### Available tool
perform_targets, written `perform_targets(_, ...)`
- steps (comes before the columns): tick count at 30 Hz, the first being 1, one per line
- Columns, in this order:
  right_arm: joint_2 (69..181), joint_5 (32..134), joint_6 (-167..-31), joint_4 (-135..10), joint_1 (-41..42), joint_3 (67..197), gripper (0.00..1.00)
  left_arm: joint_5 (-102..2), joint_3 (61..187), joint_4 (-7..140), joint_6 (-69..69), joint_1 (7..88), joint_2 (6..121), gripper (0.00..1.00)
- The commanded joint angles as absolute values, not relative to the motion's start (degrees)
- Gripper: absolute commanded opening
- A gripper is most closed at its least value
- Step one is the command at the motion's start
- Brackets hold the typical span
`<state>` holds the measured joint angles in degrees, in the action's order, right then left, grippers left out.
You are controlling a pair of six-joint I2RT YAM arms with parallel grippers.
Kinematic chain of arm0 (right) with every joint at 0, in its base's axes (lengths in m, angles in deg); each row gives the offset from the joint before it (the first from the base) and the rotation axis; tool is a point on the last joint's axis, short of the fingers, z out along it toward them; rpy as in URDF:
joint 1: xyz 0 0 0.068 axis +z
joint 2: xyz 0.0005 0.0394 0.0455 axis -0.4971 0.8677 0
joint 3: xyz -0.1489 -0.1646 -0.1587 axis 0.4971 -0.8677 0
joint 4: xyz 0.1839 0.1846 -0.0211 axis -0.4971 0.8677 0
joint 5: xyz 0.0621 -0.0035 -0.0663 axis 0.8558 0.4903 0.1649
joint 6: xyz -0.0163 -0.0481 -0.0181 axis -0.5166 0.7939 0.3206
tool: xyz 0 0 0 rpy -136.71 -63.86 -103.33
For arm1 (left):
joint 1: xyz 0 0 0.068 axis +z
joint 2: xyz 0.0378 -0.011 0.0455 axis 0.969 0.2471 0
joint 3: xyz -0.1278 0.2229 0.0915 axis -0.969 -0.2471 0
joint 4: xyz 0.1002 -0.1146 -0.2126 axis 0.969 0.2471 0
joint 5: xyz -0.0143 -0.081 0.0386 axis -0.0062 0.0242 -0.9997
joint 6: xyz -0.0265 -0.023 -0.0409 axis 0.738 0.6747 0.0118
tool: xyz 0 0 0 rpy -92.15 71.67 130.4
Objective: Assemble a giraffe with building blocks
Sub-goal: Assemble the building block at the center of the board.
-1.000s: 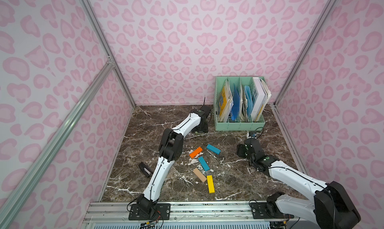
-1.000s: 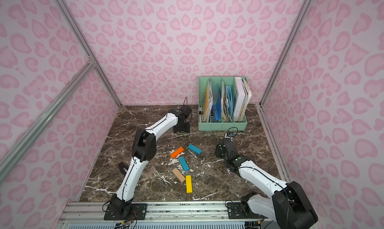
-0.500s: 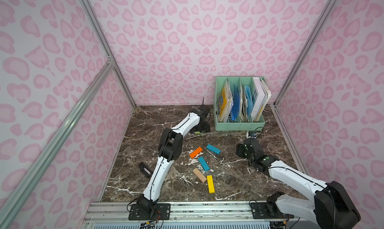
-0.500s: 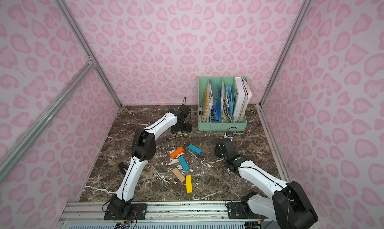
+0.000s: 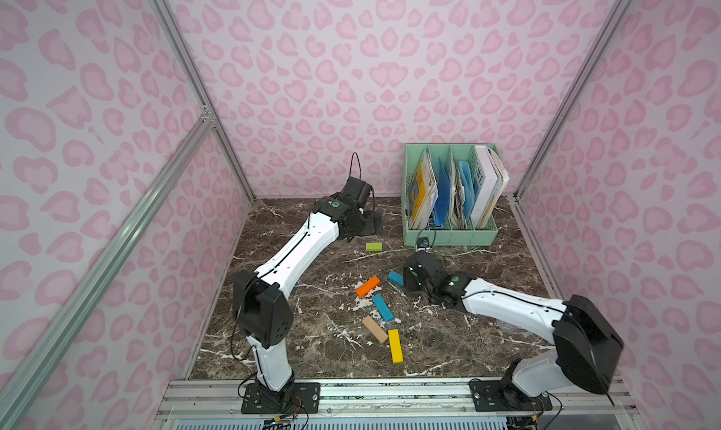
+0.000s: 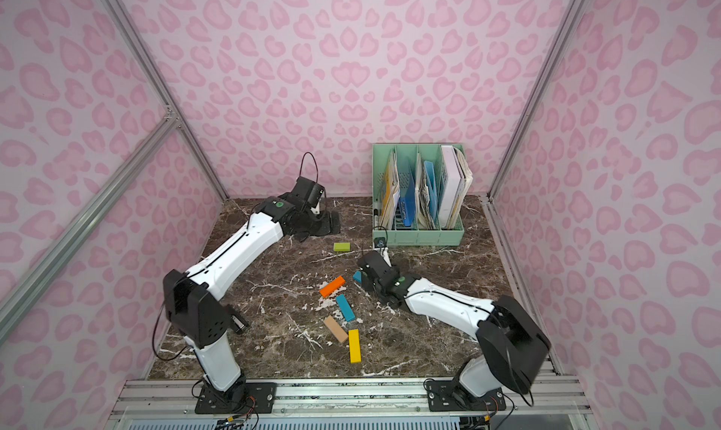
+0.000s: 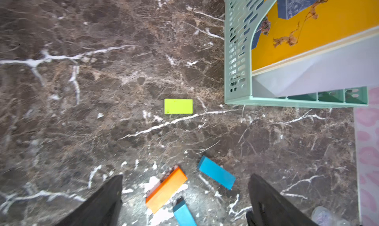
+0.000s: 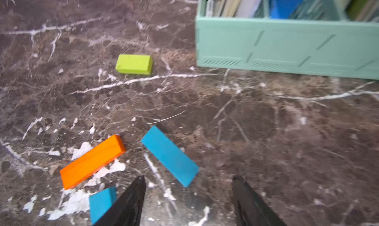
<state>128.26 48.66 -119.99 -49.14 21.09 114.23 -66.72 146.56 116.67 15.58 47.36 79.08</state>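
Note:
The building blocks lie loose on the marble; no giraffe figure is in view. The green block (image 5: 373,246) (image 7: 178,106) lies alone near the back. My left gripper (image 5: 368,228) (image 7: 187,175) hangs just behind it, open and empty. The orange block (image 5: 367,286), a teal block (image 5: 382,308), the tan block (image 5: 374,329) and the yellow block (image 5: 395,345) lie mid-table. My right gripper (image 6: 364,280) (image 8: 188,176) is open and empty, its fingertips (image 8: 139,186) close to another teal block (image 8: 170,155) without touching it.
A mint file holder (image 5: 452,237) (image 8: 287,46) full of books stands at the back right, close to the green block. A small black oblong object (image 6: 238,323) lies by the left arm's elbow. Pink walls close in three sides.
The left gripper has opened, let go of the green block and drawn back from it. The right arm has moved left towards the teal block.

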Motion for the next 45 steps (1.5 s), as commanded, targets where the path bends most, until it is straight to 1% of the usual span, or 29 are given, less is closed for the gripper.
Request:
perform_targets(1,137.8,53.9,-131.9,-40.0,23.3,125.1,0.71,-70.7,136.5,111.7,11.4,49.2,71.7,0.98)
perform_targets(4,147.8,58.1,-142.2,-31.6,24.2,138.6,0.71,-69.0,131.4,112.6,10.5,52.6,67.1,0.98)
perform_targets(9,158.4,63.5,-153.9,-20.9,24.8,155.6,0.72,-67.7,126.5,110.3,6.0,57.0,62.7,0.98)
perform_targets(12,162.5,65.7,-159.6,-14.2,24.7,162.8,0.71,-65.2,124.1,109.3,5.4,60.8,61.7,0.98)
perform_targets(15,165.0,67.3,-162.1,-10.8,24.8,166.7,0.71,-61.9,120.6,107.4,4.9,64.1,60.6,0.98)
perform_targets(17,166.5,68.3,-163.3,-8.3,24.5,168.5,0.7,-59.8,118.9,105.9,6.1,66.2,60.2,0.98)
perform_targets(21,167.9,68.5,-165.4,-3.4,24.6,171.0,0.69,-57.3,121.3,108.8,6.7,68.1,62.4,0.98)
perform_targets(32,169.8,70.9,-165.5,-8.2,23.9,165.4,0.68,-55.9,121.7,110.3,6.9,69.0,64.0,0.98)
perform_targets(40,171.0,70.8,-163.8,-9.5,23.3,165.6,0.64,-56.0,121.9,110.5,6.8,69.2,64.5,0.98)
perform_targets(43,171.6,70.5,-163.1,-8.7,23.0,166.3,0.58,-56.1,122.0,110.8,6.7,69.2,64.5,0.98)
perform_targets(45,172.0,69.4,-161.9,-7.4,22.7,167.2,0.45,-56.1,121.9,110.8,6.7,69.2,64.5,0.98)
